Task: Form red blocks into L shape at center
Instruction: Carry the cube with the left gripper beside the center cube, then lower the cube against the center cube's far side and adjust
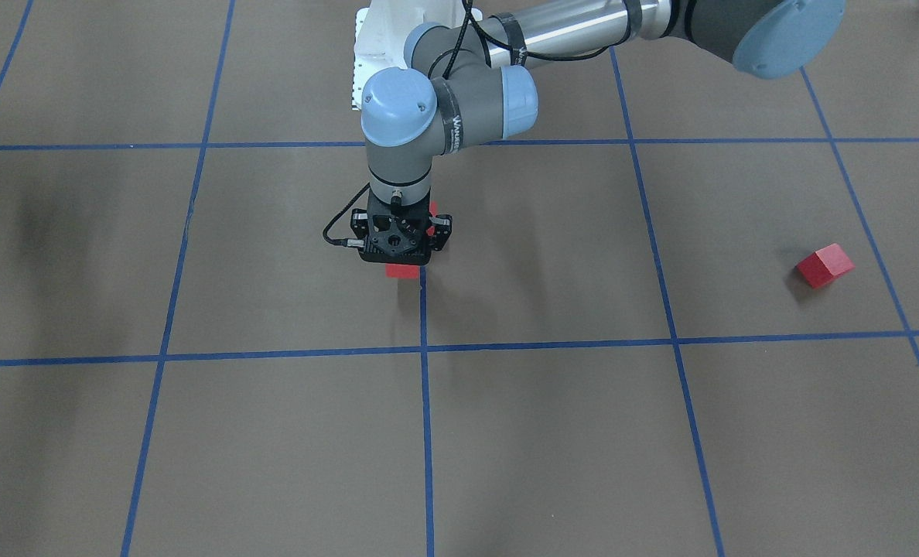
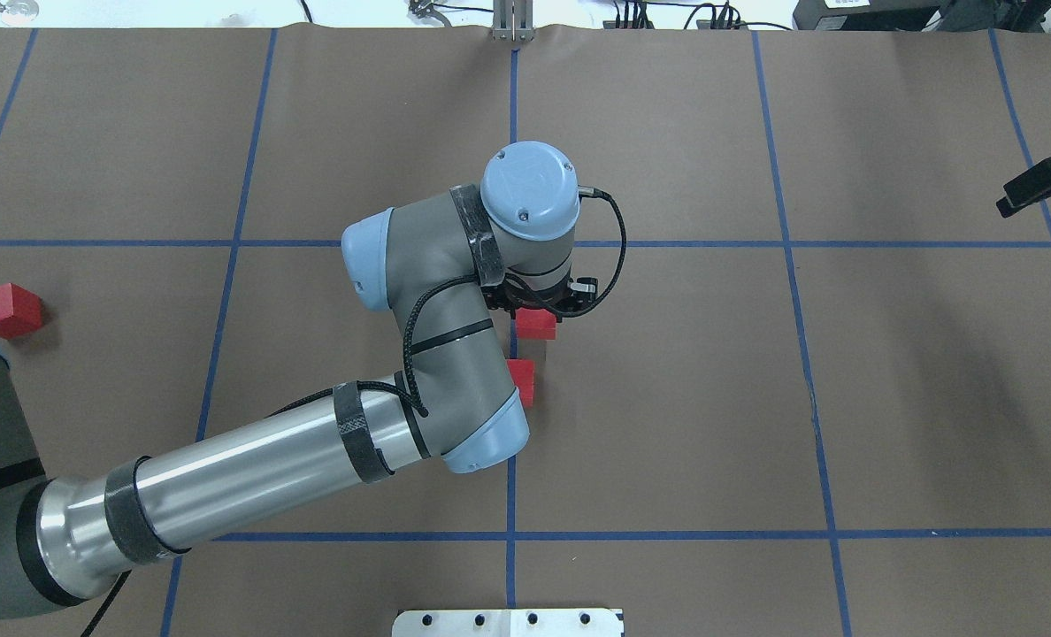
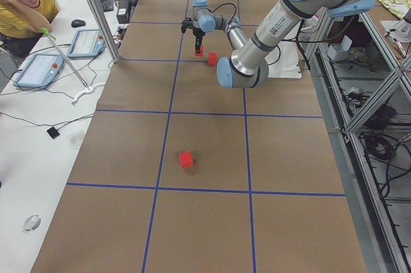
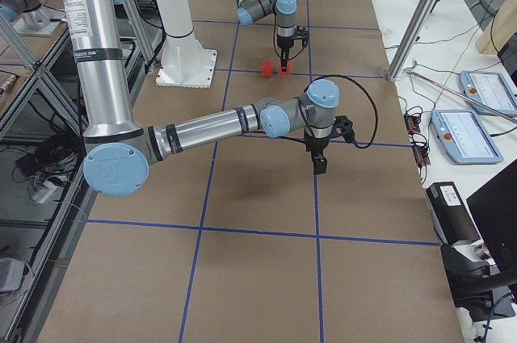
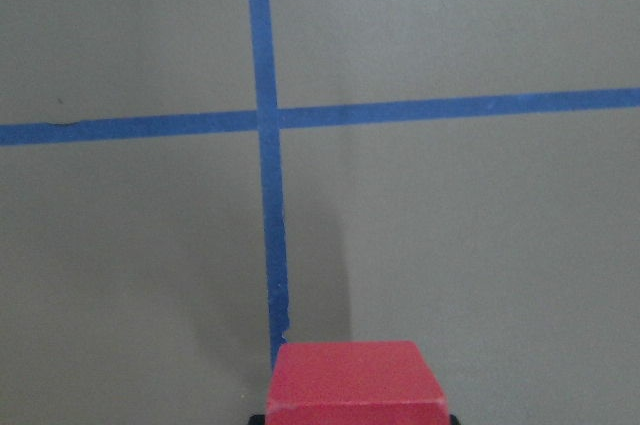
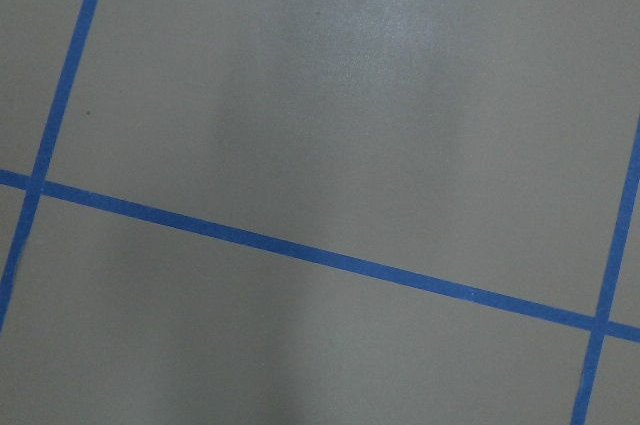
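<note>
Our left fingers [image 4: 282,58] grip a red cube [image 2: 539,327]. Set down skewed, we could knock the neighbouring cube [image 2: 523,380]. We cannot tell whether the right fingers [image 2: 1030,188] are open.

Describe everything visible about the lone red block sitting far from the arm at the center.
The lone red block is a small cube with plain, matte red faces and no markings. It rests flat on the brown surface inside a grid square on the robot's left side, turned askew to the grid, close to a blue tape line but not on it. It casts a soft shadow to one side. Nothing touches it except the surface, and it lies well apart from the other two blocks.
</note>
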